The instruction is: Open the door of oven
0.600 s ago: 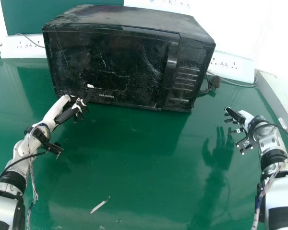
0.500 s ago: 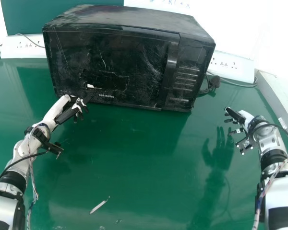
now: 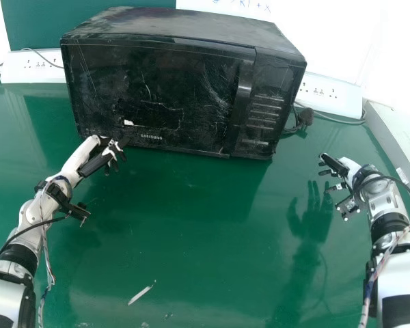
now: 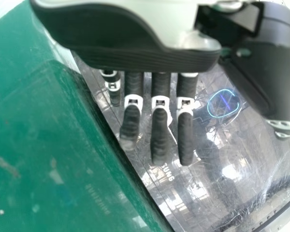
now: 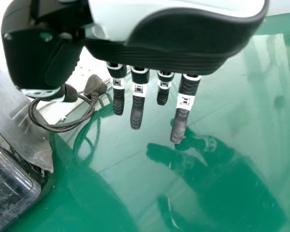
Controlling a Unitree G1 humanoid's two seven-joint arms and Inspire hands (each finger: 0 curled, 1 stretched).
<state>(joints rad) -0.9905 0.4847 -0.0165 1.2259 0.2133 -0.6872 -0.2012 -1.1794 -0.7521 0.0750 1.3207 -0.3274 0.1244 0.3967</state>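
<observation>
The black oven (image 3: 164, 89) stands at the back of the table, its scratched door shut, the upright handle (image 3: 240, 99) right of the door's middle. My left hand (image 3: 101, 158) is in front of the door's lower left part, fingers extended and empty; whether they touch it I cannot tell. In the left wrist view the left hand (image 4: 159, 130) hangs before the glossy door (image 4: 217, 159). My right hand (image 3: 336, 166) is over the table, right of the oven and apart from it. In the right wrist view the right hand (image 5: 137, 101) has its fingers relaxed, holding nothing, with the oven's corner (image 5: 14, 183) nearby.
White power strips (image 3: 333, 96) lie behind the oven on both sides. A black plug with a coiled cable (image 3: 304, 117) is beside its right side. A pale scrap (image 3: 142, 292) lies on the green table (image 3: 191, 232) near the front. A white ledge borders the right edge.
</observation>
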